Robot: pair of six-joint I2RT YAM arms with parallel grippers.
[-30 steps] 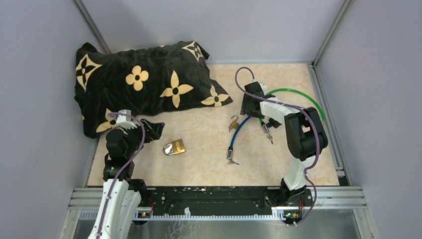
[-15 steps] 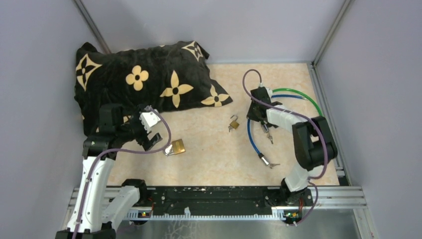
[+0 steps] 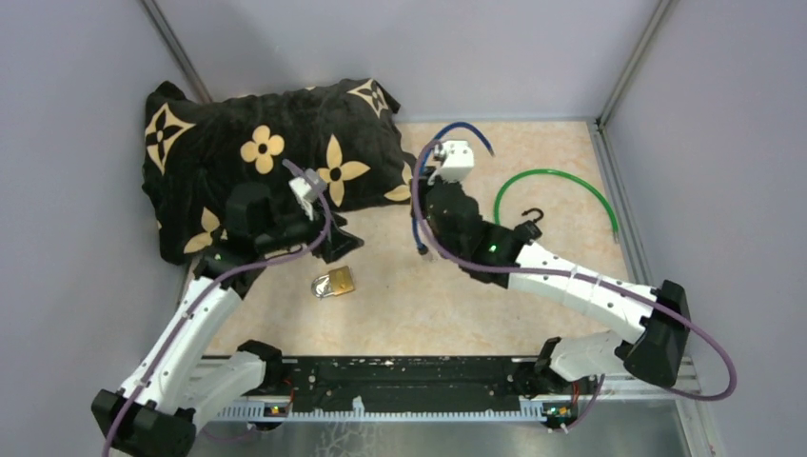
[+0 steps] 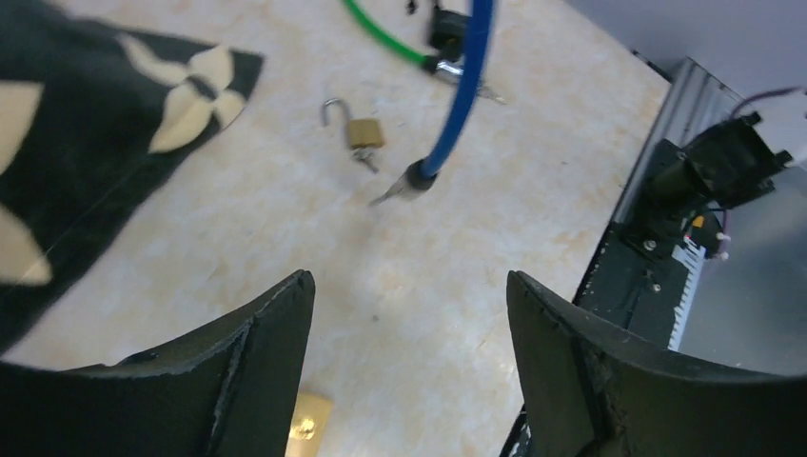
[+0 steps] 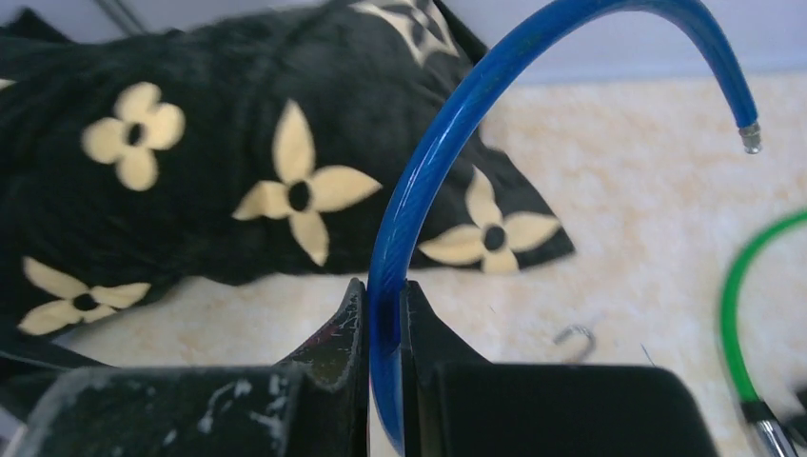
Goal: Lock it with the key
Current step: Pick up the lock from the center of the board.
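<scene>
While your L gripper (image 4: 409, 371) hangs w/ jaws apart and nothing btwn them, the brass padlock (image 3: 333, 283) lies just beside it, toward the table's (image 3: 400, 314) front-left corner. Mid-table, a small padlock (image 4: 364, 133) lies w/ its shackle open. Your R gripper (image 5: 385, 324) is clamped on the blue cable (image 5: 442, 138), which arches up over it. Green cable (image 3: 561, 181) curves nr the right edge. Black pillow (image 3: 257, 162) fills the back-left corner.

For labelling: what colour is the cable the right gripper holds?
The cable is blue, clearest in the right wrist view.
</scene>
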